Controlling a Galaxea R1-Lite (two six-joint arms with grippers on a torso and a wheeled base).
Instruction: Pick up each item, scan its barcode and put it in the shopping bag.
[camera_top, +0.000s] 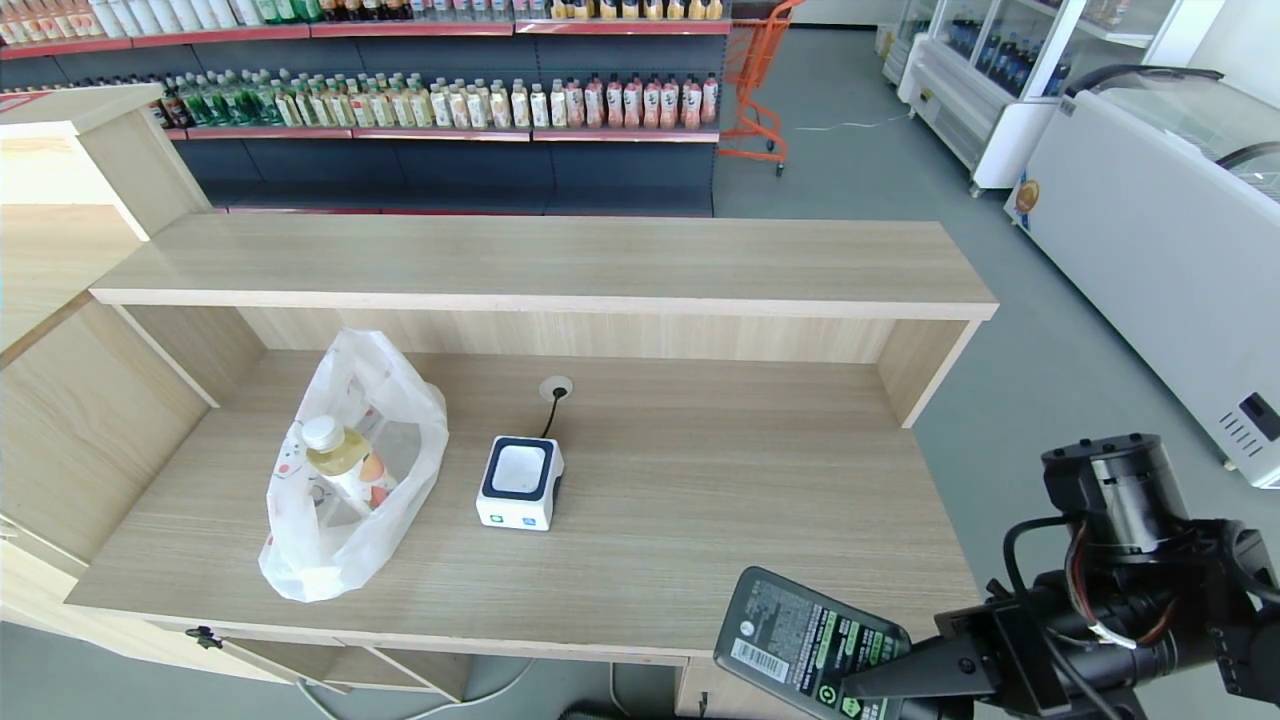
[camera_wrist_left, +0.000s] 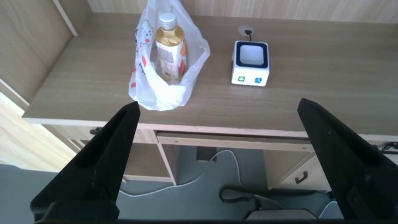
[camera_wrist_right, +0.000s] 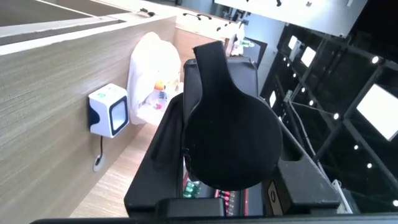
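One bottle (camera_top: 335, 455) sits in the shopping bag (camera_top: 330, 560) at counter left, so that item looks done. Left gripper (camera_wrist_left: 217, 106) spread, empty. Scanner (camera_top: 520, 482) mid-counter. Right gripper (camera_top: 860, 685) pinches dark packet (camera_top: 805, 645) off the counter's right front; scan and bagging remain.

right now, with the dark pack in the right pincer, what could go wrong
The right pincer grips the dark pack by one end, out past the front edge of the counter; a slip would likely drop it to the floor.
Its barcode faces up, and so does the scanner; unturned, the scan may miss.
The shopping bag is limp around a bottle; pushing the pack in could tip it.
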